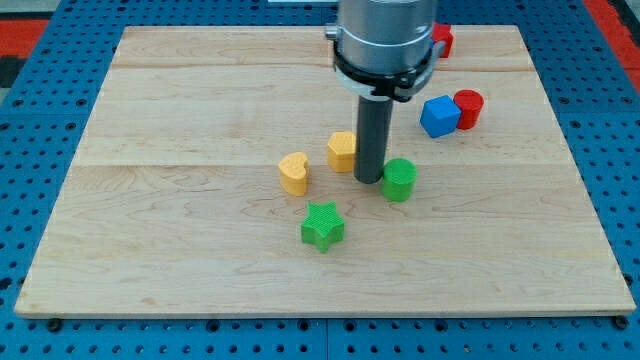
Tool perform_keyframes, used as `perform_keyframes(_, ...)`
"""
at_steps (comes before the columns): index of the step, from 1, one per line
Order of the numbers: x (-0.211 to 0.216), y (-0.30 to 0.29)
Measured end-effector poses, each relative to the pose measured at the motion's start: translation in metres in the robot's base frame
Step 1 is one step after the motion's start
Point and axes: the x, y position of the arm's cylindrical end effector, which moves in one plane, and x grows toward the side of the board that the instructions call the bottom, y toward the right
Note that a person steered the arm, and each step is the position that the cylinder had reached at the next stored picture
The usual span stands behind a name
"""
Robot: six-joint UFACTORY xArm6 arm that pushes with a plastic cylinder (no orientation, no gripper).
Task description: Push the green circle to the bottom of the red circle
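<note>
The green circle point(399, 179) stands near the middle of the wooden board point(180, 250). The red circle point(468, 108) stands up and to the right of it, touching a blue block point(438, 116) on its left. My tip point(368, 179) rests on the board right against the green circle's left side, between it and a yellow block point(342, 150).
A yellow heart point(294, 172) lies left of the tip. A green star point(322, 225) lies below and left of the green circle. Another red block point(441, 40) shows at the top, partly hidden by the arm. Blue pegboard surrounds the board.
</note>
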Motion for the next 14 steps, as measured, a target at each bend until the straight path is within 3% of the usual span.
perform_keyframes(3,0.045,-0.012)
perform_keyframes(8,-0.023,0.092)
perform_keyframes(11,0.012,-0.051)
perform_keyframes(13,0.034,-0.085)
perform_keyframes(14,0.027,-0.130)
